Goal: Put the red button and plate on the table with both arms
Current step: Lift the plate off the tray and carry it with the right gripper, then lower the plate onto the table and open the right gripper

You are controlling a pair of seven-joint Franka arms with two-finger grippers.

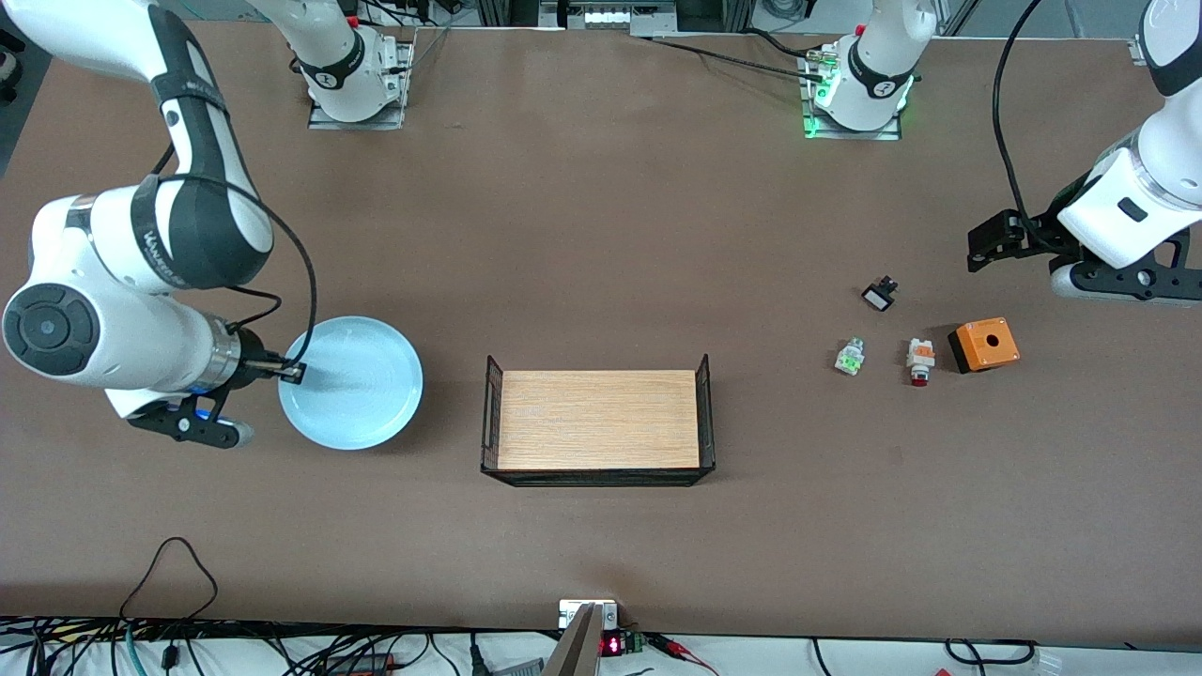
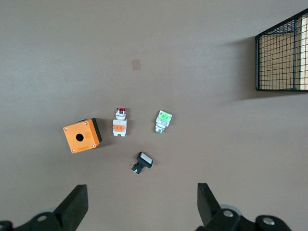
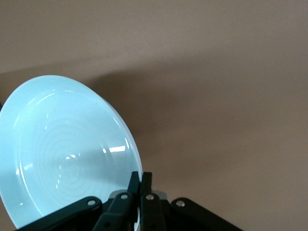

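Plate (image 1: 352, 383) gripped at its rim by right gripper (image 1: 293, 372), fingers shut, at right arm's end of tabletop (image 1: 601, 235); red button (image 1: 920, 361) untouched beside orange box (image 1: 983, 344), left gripper (image 1: 986, 246) open above.

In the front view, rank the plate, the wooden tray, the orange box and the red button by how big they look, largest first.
1. wooden tray
2. plate
3. orange box
4. red button

The plate is gripped at its rim, possibly tilted, so its apparent size is less certain.
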